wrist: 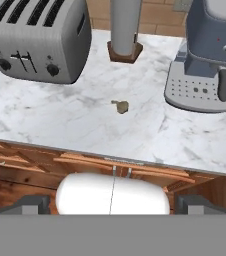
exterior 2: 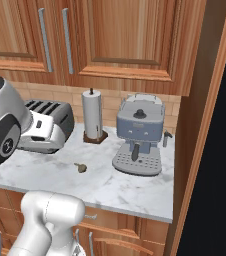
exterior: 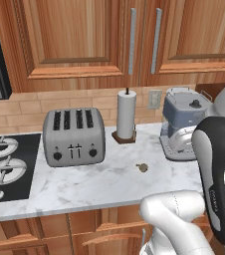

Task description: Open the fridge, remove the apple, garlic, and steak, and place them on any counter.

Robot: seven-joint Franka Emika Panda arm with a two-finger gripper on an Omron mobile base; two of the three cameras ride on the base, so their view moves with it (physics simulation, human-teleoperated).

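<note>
Standing as wide apart as they go, the jaws of the gripper (wrist: 113, 202) hold nothing and touch nothing; in the hand view the two dark tips rise at the bottom corners, over the brown cabinet fronts just below the front edge of the counter (wrist: 85, 130). The garlic (wrist: 120, 106) lies alone on the marble, a small tan bulb roughly midway between the back wall and the front edge, apart from everything around it. From the left base view it sits to the right of the toaster (exterior: 74, 136), in front of the paper towel holder (exterior: 126, 115) and to the left of the coffee machine (exterior: 184, 130); from the right base view the garlic (exterior 2: 80, 167) shows the same open marble on all sides. The toaster stands near the stove (exterior: 7, 167) at the left end of the counter, the paper towel holder is upright against the tiled back wall, and the coffee machine takes up the right end, its drip tray reaching forward toward the middle of the slab. Open marble stretches from the garlic forward to the counter's front edge. At the right, a wooden side panel closes off the counter, with the black fridge (exterior 2: 220, 150) just beyond it.
</note>
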